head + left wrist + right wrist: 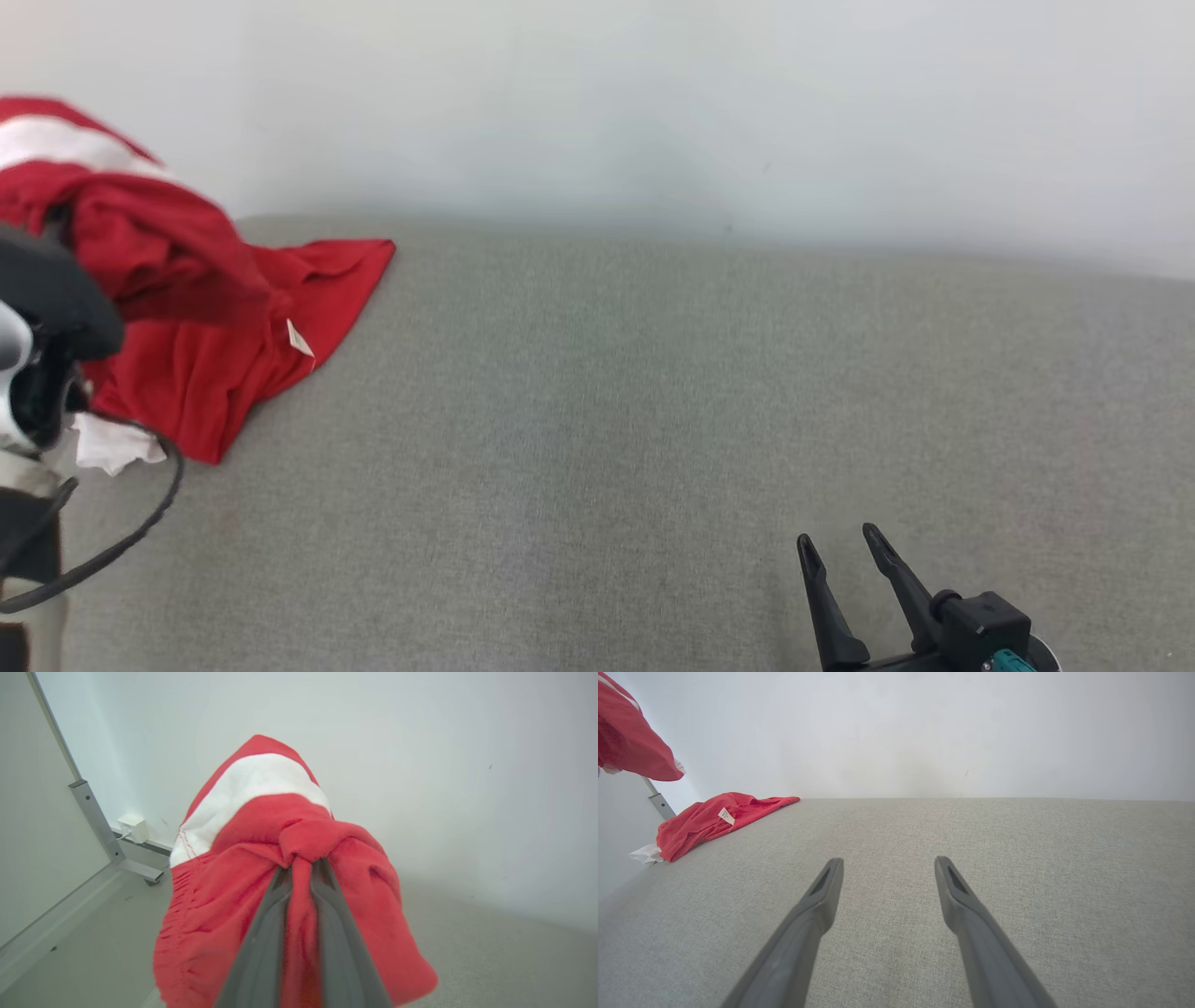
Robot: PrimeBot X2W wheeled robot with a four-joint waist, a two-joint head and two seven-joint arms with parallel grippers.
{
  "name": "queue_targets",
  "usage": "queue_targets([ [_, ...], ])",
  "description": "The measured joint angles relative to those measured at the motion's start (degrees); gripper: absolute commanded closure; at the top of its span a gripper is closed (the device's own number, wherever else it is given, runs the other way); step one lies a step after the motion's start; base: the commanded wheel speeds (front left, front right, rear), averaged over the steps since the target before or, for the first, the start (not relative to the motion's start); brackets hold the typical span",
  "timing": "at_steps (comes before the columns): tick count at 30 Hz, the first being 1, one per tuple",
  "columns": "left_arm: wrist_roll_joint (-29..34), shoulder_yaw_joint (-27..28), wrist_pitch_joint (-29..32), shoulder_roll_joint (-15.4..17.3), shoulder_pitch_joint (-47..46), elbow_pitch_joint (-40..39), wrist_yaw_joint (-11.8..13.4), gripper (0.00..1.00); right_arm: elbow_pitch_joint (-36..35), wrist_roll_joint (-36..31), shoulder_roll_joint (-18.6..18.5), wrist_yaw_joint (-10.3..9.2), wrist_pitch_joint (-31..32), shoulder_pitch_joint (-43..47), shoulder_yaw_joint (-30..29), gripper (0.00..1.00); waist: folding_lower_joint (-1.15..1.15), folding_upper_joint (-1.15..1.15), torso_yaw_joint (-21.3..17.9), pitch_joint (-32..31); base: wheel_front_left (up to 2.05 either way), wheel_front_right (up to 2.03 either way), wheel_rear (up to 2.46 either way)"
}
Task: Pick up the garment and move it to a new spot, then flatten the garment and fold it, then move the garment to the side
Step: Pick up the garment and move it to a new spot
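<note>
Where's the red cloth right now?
The red garment is at the head view's far left, a bunch pinched in the left claw, another red cloth lying on the grey surface by the wall.

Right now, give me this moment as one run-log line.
step: pick-up | left gripper: shut on red-and-white cloth garment, raised, another red cloth on grey fabric surface | right gripper: open, holding nothing

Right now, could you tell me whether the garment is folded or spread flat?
Neither: it is bunched. The left gripper is shut on a wad of the garment, and another red cloth lies crumpled.
</note>
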Motion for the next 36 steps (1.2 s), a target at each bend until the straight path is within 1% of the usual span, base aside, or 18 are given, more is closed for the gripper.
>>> queue_targets([
  [4, -1.24, -1.31, 1.3, -2.45, 0.1, -6.78, -0.43, 1.0, 1.22, 1.01, 0.07, 0.0, -0.96, -0.14, -0.19, 0.0, 0.0, 0.0, -0.47, -2.99, 0.0, 0.0, 0.0],
  [8, -2.85, -2.7, 1.32, -5.81, 1.75, -13.03, -0.49, 1.0, 1.6, 1.0, 0.11, 0.0, -1.32, 0.01, -0.96, 0.0, 0.0, 0.0, -2.51, -4.62, 0.0, 0.0, 0.0],
  [13, -4.2, -4.71, -1.25, -10.72, 6.22, -19.07, -0.48, 1.0, 0.87, -0.36, 0.14, 0.0, -0.7, 0.46, -2.25, 0.0, 0.01, 0.0, -6.45, -5.61, 0.0, 0.0, 0.0],
  [18, -3.33, -8.54, -4.41, -14.28, 11.01, -21.28, -0.49, 1.0, -0.94, -1.68, 0.12, 0.0, 0.88, 0.57, -3.22, 0.0, 0.02, 0.01, -11.54, -5.45, 0.0, 0.0, 0.0],
  [21, -2.52, -10.32, -6.86, -15.55, 13.6, -20.16, -0.36, 1.0, -2.1, -2.01, 0.13, 0.0, 1.7, 0.56, -3.55, 0.0, 0.02, 0.0, -14.66, -5.04, 0.0, 0.0, 0.0],
  [25, -2.13, -13.58, -9.8, -17.31, 16.35, -16.0, -0.19, 1.0, -3.26, -2.04, 0.12, 0.0, 2.27, 0.58, -3.41, 0.0, 0.02, 0.01, -18.64, -4.23, 0.0, 0.0, 0.0],
  [26, -2.13, -13.58, -9.8, -17.31, 16.35, -16.0, -0.19, 1.0, -3.26, -2.04, 0.12, 0.0, 2.27, 0.58, -3.41, 0.0, 0.02, 0.01, -18.64, -4.23, 0.0, 0.0, 0.0],
  [28, -1.48, -15.8, -11.4, -17.68, 17.26, -13.08, 0.13, 1.0, -3.57, -1.99, 0.12, 0.0, 2.5, 0.59, -3.13, 0.0, 0.02, 0.01, -20.44, -3.73, 0.0, 0.0, 0.0],
  [31, 0.76, -18.96, -15.11, -18.05, 17.83, -8.11, 1.52, 1.0, -3.75, -1.6, 0.12, 0.0, 2.65, 0.48, -2.15, 0.0, 0.02, 0.01, -22.99, -2.84, 0.0, 0.0, 0.0],
  [36, 2.18, -22.79, -19.64, -18.37, 18.78, 0.46, 2.66, 1.0, -3.44, -0.94, 0.12, 0.0, 2.13, -0.53, -1.36, 0.0, 0.02, 0.01, -26.72, -1.28, 0.0, 0.0, 0.0],
])
